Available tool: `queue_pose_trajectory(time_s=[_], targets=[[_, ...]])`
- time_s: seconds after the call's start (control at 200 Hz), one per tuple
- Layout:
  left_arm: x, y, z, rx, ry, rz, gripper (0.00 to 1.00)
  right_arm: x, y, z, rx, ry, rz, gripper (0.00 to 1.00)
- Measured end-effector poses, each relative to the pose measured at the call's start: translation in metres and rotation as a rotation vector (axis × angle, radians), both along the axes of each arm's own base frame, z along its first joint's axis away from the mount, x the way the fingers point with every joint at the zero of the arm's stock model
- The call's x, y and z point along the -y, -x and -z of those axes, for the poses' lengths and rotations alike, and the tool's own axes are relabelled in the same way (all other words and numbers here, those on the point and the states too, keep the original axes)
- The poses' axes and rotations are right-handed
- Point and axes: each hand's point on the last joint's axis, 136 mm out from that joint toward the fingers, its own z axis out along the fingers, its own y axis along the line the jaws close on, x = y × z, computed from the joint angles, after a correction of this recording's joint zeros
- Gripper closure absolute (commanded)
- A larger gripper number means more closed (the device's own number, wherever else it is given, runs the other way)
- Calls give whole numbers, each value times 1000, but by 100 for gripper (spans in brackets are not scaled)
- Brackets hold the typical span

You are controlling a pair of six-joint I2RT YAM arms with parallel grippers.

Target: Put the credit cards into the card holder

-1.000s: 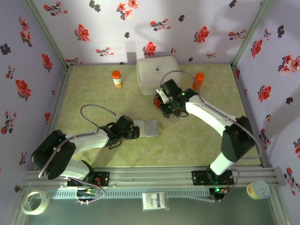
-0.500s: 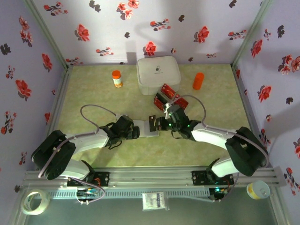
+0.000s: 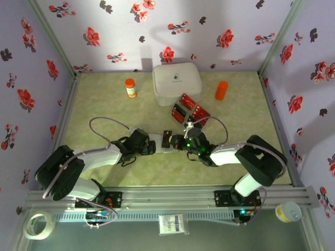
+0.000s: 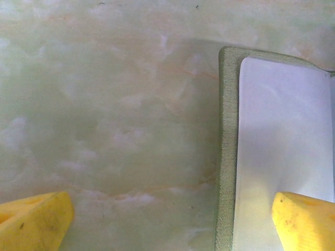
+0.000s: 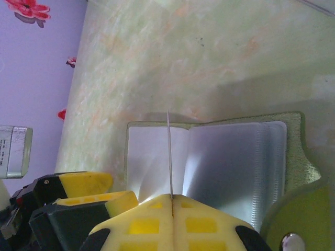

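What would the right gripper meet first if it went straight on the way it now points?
Probably the open card holder: the right gripper is shut on a card held edge-on, whose far edge points at the holder's pale inside.

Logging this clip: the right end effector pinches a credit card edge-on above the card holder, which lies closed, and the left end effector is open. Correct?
Not quite: the card holder lies open, pale inside facing up, as the right wrist view shows. The rest stands: the right end effector pinches a credit card edge-on above it, and the left end effector is open.
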Motion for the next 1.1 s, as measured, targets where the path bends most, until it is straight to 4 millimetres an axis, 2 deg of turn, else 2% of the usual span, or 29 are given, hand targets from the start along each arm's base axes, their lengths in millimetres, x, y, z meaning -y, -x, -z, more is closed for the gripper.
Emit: queue_pose_trajectory(time_s=[0.365,1.1], targets=[[0,0,0,0,1,-1,0,-5,-6,2,2,-45,18,100],[0,0,0,4,-3,-1,0,-1,-3,14,-19,-55,33,100]])
